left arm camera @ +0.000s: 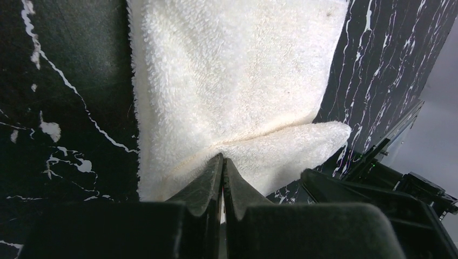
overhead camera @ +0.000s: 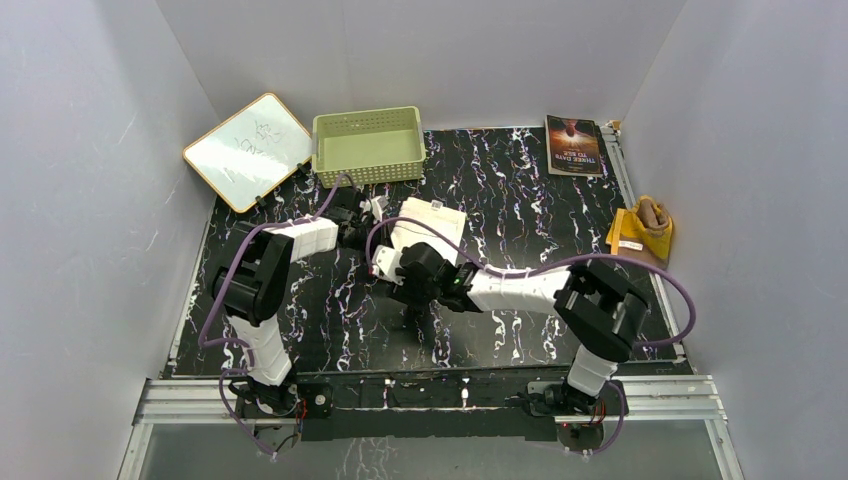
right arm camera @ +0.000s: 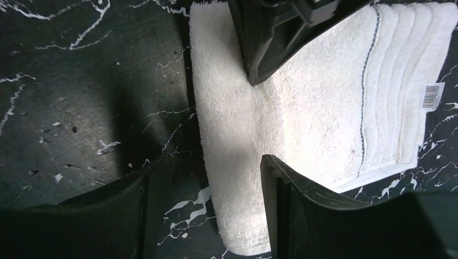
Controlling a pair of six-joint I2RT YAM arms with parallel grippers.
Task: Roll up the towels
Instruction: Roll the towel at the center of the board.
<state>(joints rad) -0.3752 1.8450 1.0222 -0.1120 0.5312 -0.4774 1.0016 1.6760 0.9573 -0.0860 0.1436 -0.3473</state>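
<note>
The white towel (overhead camera: 436,221) lies flat on the black marbled table, its striped hem and barcode tag (right arm camera: 432,96) at the far end. One long edge is folded over into a thick lip (left arm camera: 281,148). My left gripper (left arm camera: 222,157) is shut, its tips pinching the hem of that folded lip; in the top view the left gripper (overhead camera: 373,213) is at the towel's left side. My right gripper (right arm camera: 208,178) stands open, its fingers straddling the towel's folded edge (right arm camera: 232,162) without closing on it. The brown and yellow towel (overhead camera: 642,230) sits bunched at the table's right edge, far from both grippers.
A pale green perforated basket (overhead camera: 368,146) stands at the back, with a whiteboard (overhead camera: 248,150) leaning at its left. A book (overhead camera: 574,145) lies at the back right. The left gripper's body (right arm camera: 275,38) hangs over the towel in the right wrist view. Grey walls enclose the table.
</note>
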